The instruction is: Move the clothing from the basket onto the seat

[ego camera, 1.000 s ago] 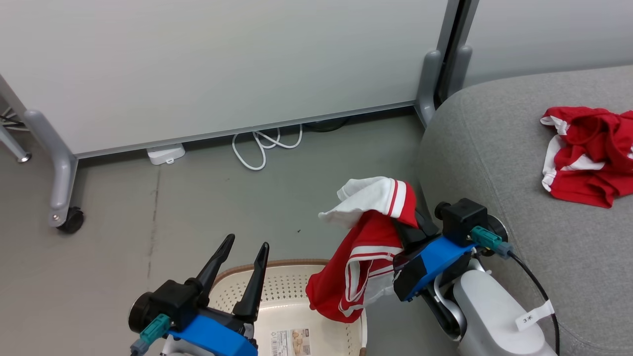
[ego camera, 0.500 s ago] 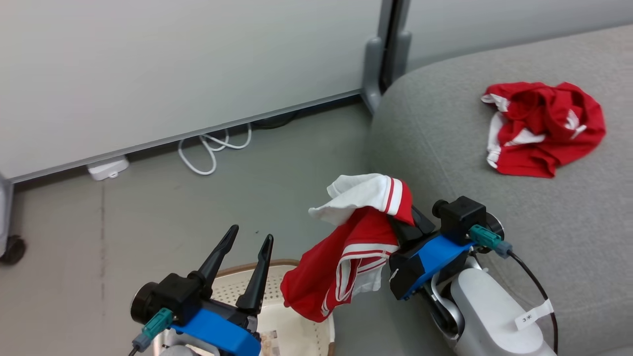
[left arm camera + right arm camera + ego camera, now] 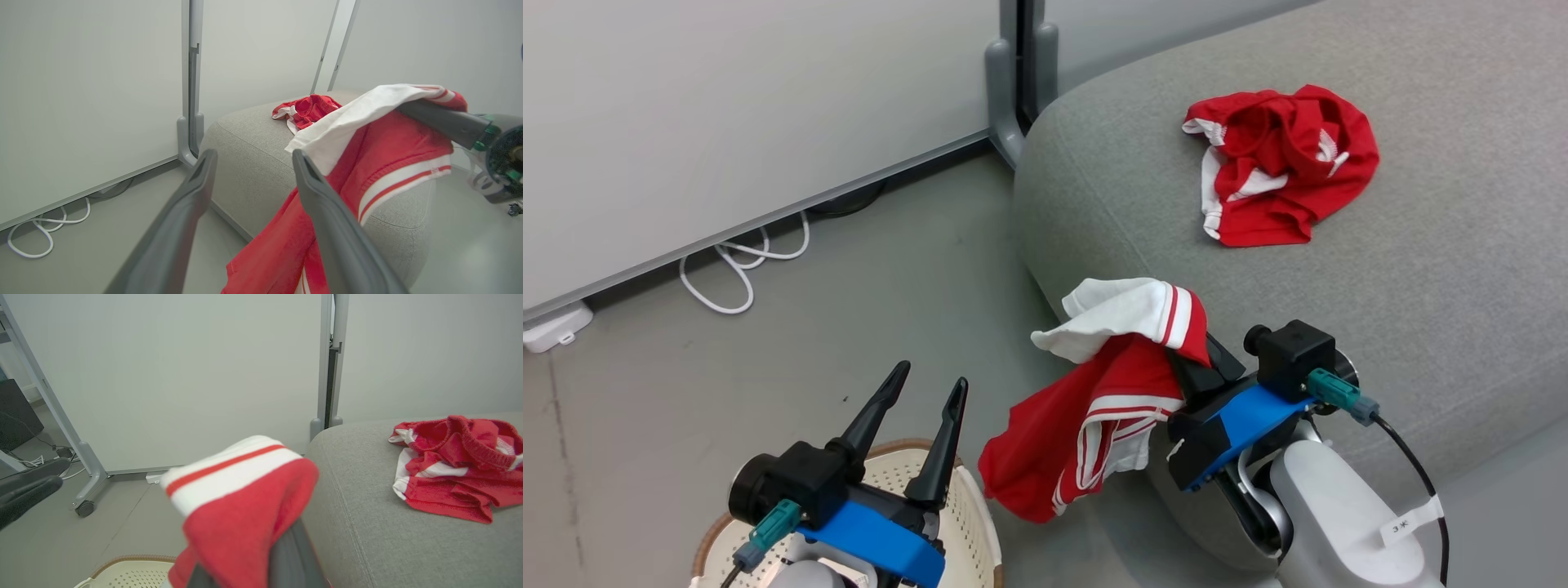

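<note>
The held garment [image 3: 1094, 400] hangs in the air from the right gripper [image 3: 1205, 363], whose two dark fingers are clamped on its upper folds; the cloth covers the fingertips. It hangs against the rounded end of the sofa [image 3: 1421, 310], just off the seat's curved edge. Its lowest hem is over bare floor [image 3: 849, 343], to the right of the basket [image 3: 968, 523] and not above it. Whether the cloth touches the sofa's side cannot be told.

The other garment [image 3: 1278, 167] lies crumpled on the seat top, well apart from the held one and set back from the rounded edge. Bare grey upholstery lies all round it and between it and the gripper.

In the head view the left gripper [image 3: 931, 376] stands at the basket's rim, fingers spread and holding nothing. It is near the hanging cloth but apart from it.

Left of the sofa the floor is open as far as the white partition panel [image 3: 727, 122]. A looped white cable [image 3: 735, 273] and a white power strip [image 3: 551, 327] lie at the panel's foot. A grey post foot [image 3: 1005, 90] stands just beside the sofa's far corner.

The held garment is red, with a white panel folded over the fingers, a thin red stripe across its white band and white stripes along a lower hem. The other garment is red with white side panels and a ribbed red band.
</note>
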